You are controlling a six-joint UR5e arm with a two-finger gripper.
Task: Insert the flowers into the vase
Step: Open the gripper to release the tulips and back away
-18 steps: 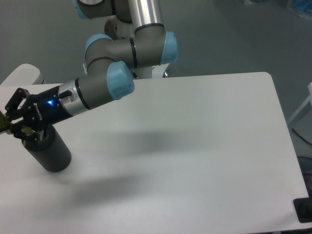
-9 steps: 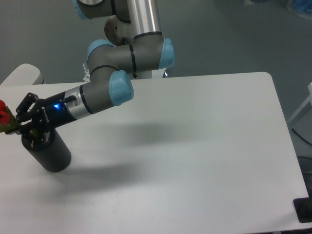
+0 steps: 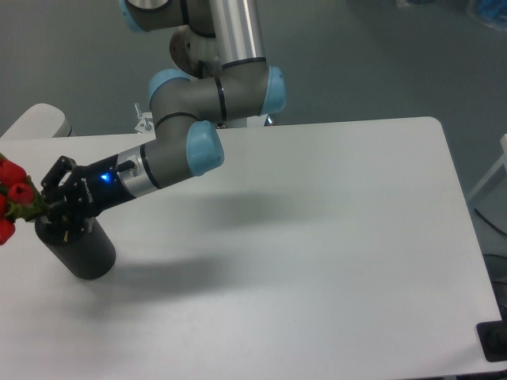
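One vase (image 3: 79, 252) stands on the worktop (image 3: 317, 237) near its left edge, a black cylinder leaning a little, its top end up against the jaws (image 3: 49, 212). The mouth is covered by the black fingers, so I cannot tell whether any stem has gone in.

Now the change: half a second ago only a sliver of red showed at the left edge, and a second ago none at all. The flowers (image 3: 14, 198) have come further into view, four red buds and a bit of green leaf showing, the rest cut off by the picture's edge. The jaws and forearm have slid rightward and a touch lower, and the elbow joint has shifted right with them.

Where the bunch sits: buds just left of the jaws, sticking out beyond the fingertips, with the green end running in between the fingers. The jaws look clamped on the flowers, holding them right above the vase's upper end. The stems are hidden by the fingers.

Farther back, the arm (image 3: 170, 162) reaches in from its base beyond the worktop's far edge, a blue light glowing on the wrist.
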